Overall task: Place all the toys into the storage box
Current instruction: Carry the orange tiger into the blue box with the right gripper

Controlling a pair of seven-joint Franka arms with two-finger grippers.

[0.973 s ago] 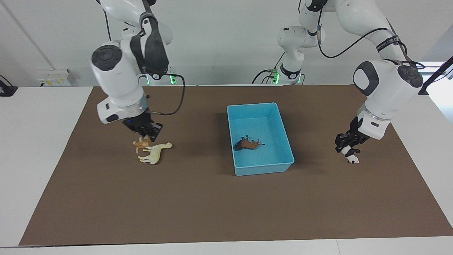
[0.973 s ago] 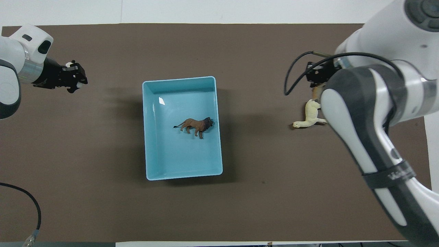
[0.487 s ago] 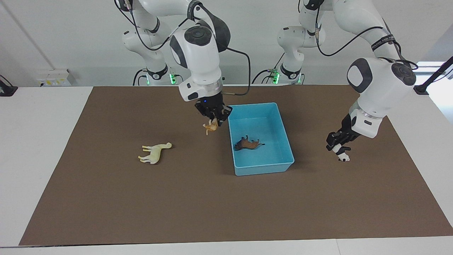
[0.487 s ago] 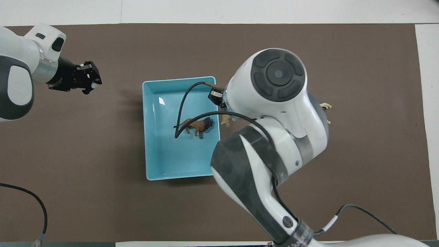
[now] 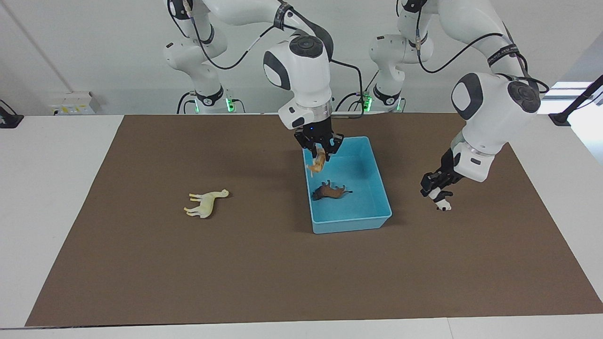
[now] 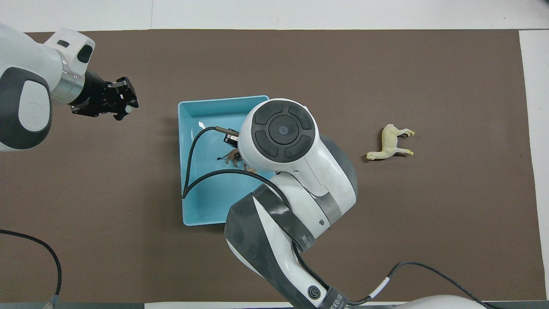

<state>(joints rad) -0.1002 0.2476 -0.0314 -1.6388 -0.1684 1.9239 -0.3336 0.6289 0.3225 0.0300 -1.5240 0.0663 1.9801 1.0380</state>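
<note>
One horse (image 5: pixel 206 204) on brown mat (image 5: pixel 264 263) (right arm's end), lion (image 5: pixel 332 191) in box (image 5: pixel 351 221)

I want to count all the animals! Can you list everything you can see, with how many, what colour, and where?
Tiger: one, orange, held in the air over the storage box.
Lion: one, brown, lying in the storage box.
Horse: one, cream-white, on the mat toward the right arm's end.
Panda: one, black-and-white, held over the mat.
Storage box: one, light blue, mid-table.
Mat: one, brown, covering the table.
Right gripper: holds the tiger.
Left gripper: holds the panda.
</note>
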